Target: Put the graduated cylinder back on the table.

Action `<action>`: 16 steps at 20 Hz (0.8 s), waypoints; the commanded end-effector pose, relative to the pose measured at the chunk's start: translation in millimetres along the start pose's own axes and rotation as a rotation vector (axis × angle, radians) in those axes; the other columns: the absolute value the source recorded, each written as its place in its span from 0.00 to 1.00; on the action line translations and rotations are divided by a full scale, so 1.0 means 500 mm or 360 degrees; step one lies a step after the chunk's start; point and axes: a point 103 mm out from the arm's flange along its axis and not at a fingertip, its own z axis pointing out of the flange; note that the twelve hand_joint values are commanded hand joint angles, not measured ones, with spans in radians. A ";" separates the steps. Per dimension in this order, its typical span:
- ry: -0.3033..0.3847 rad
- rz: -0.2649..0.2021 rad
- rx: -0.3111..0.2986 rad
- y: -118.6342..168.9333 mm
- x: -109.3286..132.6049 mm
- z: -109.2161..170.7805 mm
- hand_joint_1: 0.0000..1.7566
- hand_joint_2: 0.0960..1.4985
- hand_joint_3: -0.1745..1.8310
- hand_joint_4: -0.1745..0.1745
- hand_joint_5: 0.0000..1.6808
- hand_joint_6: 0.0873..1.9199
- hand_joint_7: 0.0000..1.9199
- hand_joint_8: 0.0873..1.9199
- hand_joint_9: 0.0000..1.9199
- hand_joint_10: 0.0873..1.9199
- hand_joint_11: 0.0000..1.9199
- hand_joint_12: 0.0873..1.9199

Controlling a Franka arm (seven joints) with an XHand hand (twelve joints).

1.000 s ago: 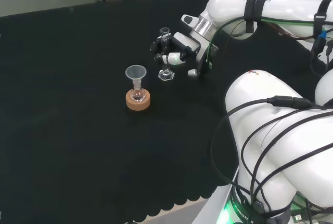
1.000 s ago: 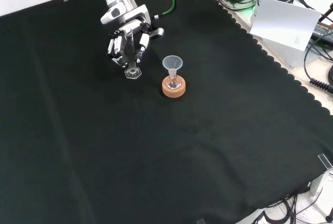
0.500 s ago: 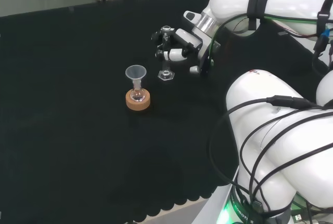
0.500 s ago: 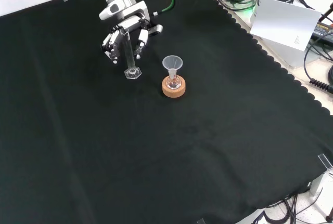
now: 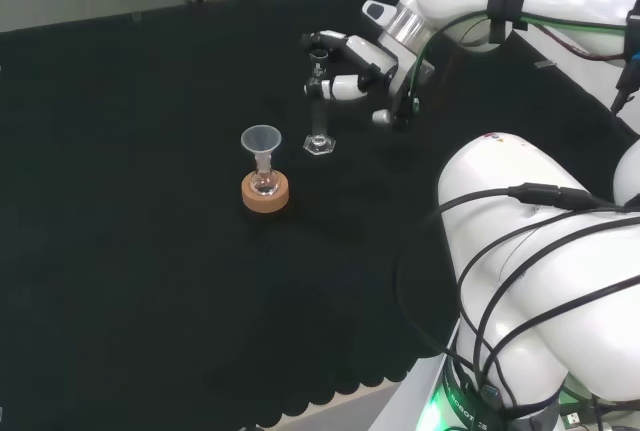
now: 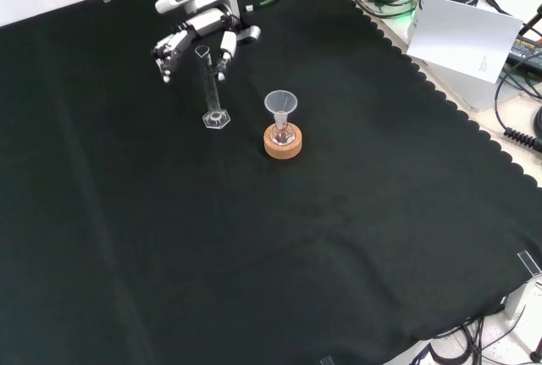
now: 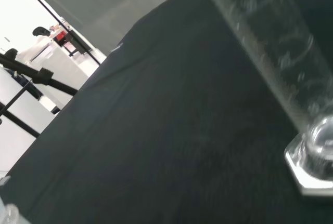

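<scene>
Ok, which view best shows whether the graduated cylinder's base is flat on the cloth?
Front view: the graduated cylinder stands upright, its hexagonal base on the cloth, with the hand open above. The head view shows the same from the side; the wrist view shows the base close up but cut off.

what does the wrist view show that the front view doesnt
Wrist view alone: a close look at the cylinder, its markings and its hexagonal foot flat on the cloth, plus stands and room clutter beyond the bench edge.

Front view alone: the hand, fingers spread open around the cylinder's top, a funnel in a small flask on a cork ring, and cables and a white box past the cloth's scalloped edge.

Both: the cylinder upright on the black cloth.
</scene>
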 end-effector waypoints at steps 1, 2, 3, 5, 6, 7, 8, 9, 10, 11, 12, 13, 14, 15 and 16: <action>-0.0070 0.0027 -0.0043 -0.006 0.031 -0.065 0.47 0.58 0.00 0.29 0.19 0.09 0.08 0.34 0.29 0.00 0.00 0.74; -0.0090 0.0030 -0.0049 -0.008 0.039 -0.077 0.47 0.58 0.00 0.29 0.19 0.09 0.08 0.34 0.29 0.00 0.00 0.74; -0.0107 0.0030 -0.0053 -0.012 0.047 -0.091 0.47 0.58 0.00 0.29 0.19 0.09 0.08 0.34 0.29 0.00 0.00 0.74; -0.0154 0.0040 -0.0067 -0.026 0.064 -0.123 0.47 0.58 0.00 0.28 0.19 0.08 0.07 0.34 0.29 0.00 0.00 0.74; -0.0176 0.0046 -0.0066 -0.033 0.075 -0.135 0.47 0.58 0.00 0.28 0.19 0.08 0.07 0.34 0.29 0.00 0.00 0.74; -0.0196 0.0054 -0.0065 -0.041 0.083 -0.147 0.47 0.58 0.00 0.28 0.19 0.08 0.07 0.34 0.29 0.00 0.00 0.74; -0.0224 0.0068 -0.0066 -0.052 0.092 -0.162 0.47 0.58 0.00 0.29 0.19 0.08 0.07 0.34 0.30 0.00 0.00 0.74; -0.0245 0.0079 -0.0070 -0.061 0.100 -0.174 0.46 0.58 0.00 0.29 0.19 0.08 0.07 0.34 0.30 0.00 0.00 0.74; -0.0259 0.0088 -0.0080 -0.071 0.109 -0.186 0.46 0.58 0.00 0.29 0.18 0.07 0.08 0.34 0.30 0.00 0.00 0.75; -0.0275 0.0096 -0.0088 -0.081 0.116 -0.198 0.46 0.58 0.00 0.29 0.19 0.06 0.08 0.34 0.30 0.00 0.00 0.75; -0.0287 0.0100 -0.0093 -0.090 0.124 -0.206 0.46 0.58 0.00 0.29 0.19 0.06 0.08 0.34 0.30 0.00 0.00 0.75; -0.0300 0.0103 -0.0097 -0.101 0.131 -0.217 0.46 0.58 0.00 0.29 0.19 0.05 0.08 0.34 0.30 0.00 0.00 0.75; -0.0306 0.0109 -0.0102 -0.111 0.140 -0.226 0.46 0.58 0.00 0.29 0.19 0.05 0.08 0.34 0.30 0.00 0.00 0.75; -0.0311 0.0118 -0.0101 -0.120 0.148 -0.233 0.46 0.58 0.00 0.29 0.19 0.04 0.08 0.34 0.30 0.00 0.00 0.75; -0.0320 0.0122 -0.0101 -0.129 0.155 -0.241 0.46 0.58 0.00 0.30 0.19 0.04 0.08 0.34 0.30 0.00 0.00 0.75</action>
